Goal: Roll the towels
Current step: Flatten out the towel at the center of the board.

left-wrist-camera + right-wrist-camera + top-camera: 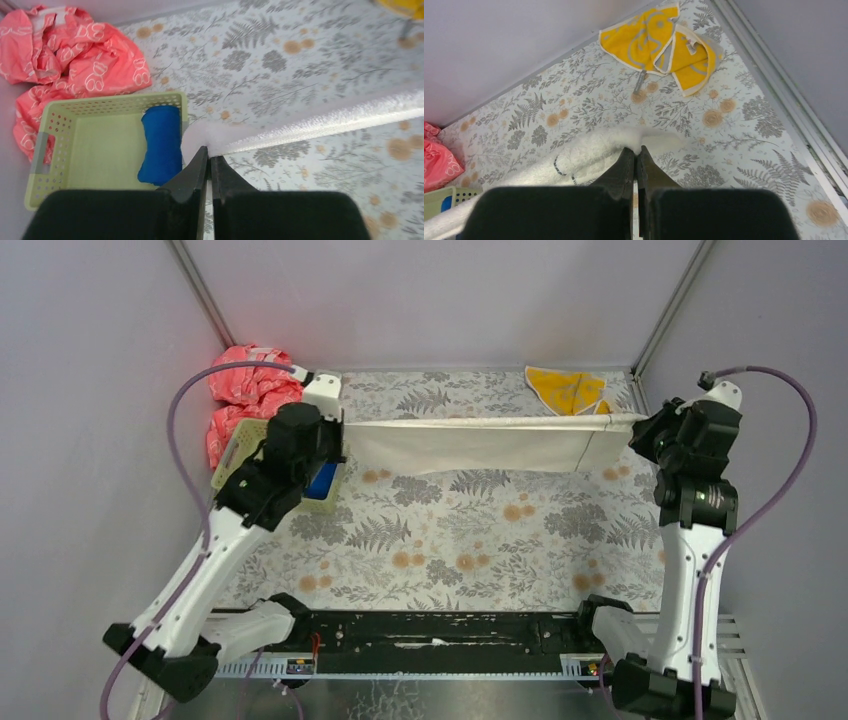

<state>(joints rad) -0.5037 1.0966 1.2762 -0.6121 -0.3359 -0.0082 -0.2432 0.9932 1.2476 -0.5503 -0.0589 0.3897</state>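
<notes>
1. Up close, left gripper [207, 156] and right gripper [638, 154] each pinch an end of the cream towel [470, 445], stretched 9 to 3 o'clock.
2. Looks light and floppy, hangs limp; corners seem the safest hold.

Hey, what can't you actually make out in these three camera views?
Top view: blue towel and basket mostly hidden under the left arm.
Left wrist view: yellow towel cut off by the top edge; white towel blurred.
Right wrist view: pink cloth cut off by the left edge.
</notes>
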